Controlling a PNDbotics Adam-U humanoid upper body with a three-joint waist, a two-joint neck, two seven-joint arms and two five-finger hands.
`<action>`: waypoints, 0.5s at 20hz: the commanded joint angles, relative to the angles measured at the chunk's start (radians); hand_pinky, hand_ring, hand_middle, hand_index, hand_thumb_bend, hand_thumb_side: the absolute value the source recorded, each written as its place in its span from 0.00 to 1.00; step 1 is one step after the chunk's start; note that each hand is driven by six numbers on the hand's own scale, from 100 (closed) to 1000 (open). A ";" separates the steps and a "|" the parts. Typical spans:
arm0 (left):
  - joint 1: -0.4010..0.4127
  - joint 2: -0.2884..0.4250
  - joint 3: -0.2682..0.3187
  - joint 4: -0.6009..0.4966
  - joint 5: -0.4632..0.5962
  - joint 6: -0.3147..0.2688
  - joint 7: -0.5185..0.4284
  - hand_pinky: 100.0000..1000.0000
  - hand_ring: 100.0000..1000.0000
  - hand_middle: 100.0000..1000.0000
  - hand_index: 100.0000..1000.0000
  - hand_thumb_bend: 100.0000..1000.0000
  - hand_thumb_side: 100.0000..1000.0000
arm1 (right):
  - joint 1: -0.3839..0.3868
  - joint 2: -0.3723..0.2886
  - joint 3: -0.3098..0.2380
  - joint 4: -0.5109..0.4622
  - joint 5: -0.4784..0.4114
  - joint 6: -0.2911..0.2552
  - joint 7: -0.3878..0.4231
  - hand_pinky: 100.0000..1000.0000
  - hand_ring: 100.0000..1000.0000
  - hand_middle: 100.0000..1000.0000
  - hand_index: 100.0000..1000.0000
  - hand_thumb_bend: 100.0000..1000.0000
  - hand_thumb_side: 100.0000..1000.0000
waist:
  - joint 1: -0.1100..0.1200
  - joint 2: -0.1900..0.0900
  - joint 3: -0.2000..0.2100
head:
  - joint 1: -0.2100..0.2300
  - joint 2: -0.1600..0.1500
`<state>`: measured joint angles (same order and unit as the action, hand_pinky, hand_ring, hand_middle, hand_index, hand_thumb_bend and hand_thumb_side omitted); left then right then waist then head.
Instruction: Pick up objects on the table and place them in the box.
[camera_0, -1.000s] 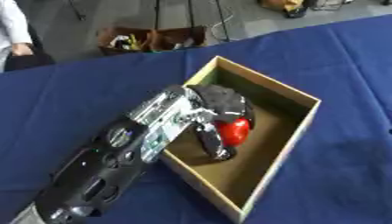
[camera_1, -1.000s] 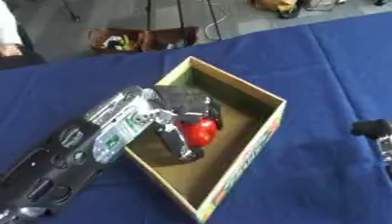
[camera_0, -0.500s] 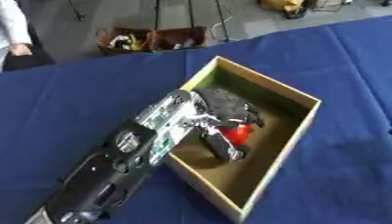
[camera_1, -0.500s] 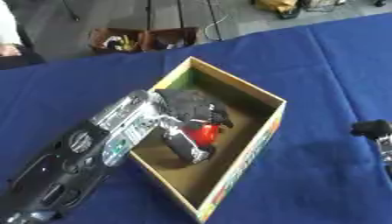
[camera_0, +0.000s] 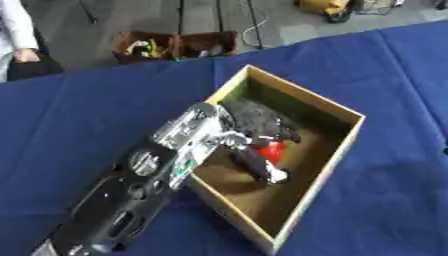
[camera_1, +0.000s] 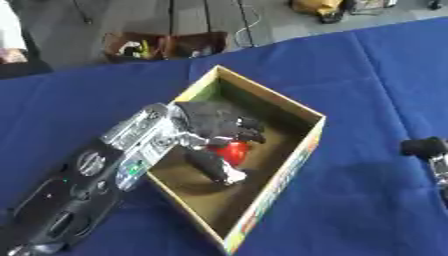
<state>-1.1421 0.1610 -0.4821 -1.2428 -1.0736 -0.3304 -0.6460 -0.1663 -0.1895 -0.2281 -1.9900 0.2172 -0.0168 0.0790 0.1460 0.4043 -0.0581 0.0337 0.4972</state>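
— Fingers of the left hand, what do they do?
— They stretch out nearly straight over a red thing inside the box. The thumb reaches down beside it. I cannot tell if they pinch it or only cover it.
— Where is the box?
— It sits on the blue worktop, with the arm coming in over its left wall.
— And the other hand?
— Only a bit of the right hand peeks in at the right edge. I cannot tell how its fingers are.

Glossy black left forearm with round silver discs, silver wrist block, black-fingered left hand, pale thumb tip.
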 joint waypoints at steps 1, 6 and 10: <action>-0.015 0.037 0.039 -0.078 0.016 -0.001 0.037 1.00 1.00 0.98 1.00 0.00 0.98 | -0.001 -0.004 -0.007 -0.010 0.003 0.002 -0.003 0.85 0.79 0.53 0.64 0.00 0.89 | -0.014 -0.026 0.005 | -0.011 -0.007; 0.002 0.052 0.146 -0.193 0.084 -0.013 0.106 0.79 0.87 0.80 1.00 0.00 0.89 | -0.004 -0.001 -0.011 -0.010 0.000 0.002 -0.010 0.85 0.78 0.53 0.64 0.00 0.88 | -0.025 -0.026 0.021 | -0.035 0.009; 0.041 0.057 0.243 -0.291 0.144 0.005 0.166 0.55 0.76 0.68 0.96 0.00 0.89 | -0.009 -0.003 -0.012 -0.010 -0.014 -0.007 -0.017 0.85 0.78 0.53 0.64 0.00 0.85 | -0.038 -0.028 0.035 | -0.045 0.024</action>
<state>-1.0890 0.1944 -0.2780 -1.4907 -0.9502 -0.3295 -0.4997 -0.1673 -0.1882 -0.2342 -1.9900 0.2092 -0.0206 0.0670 0.1178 0.4038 -0.0226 -0.0063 0.5123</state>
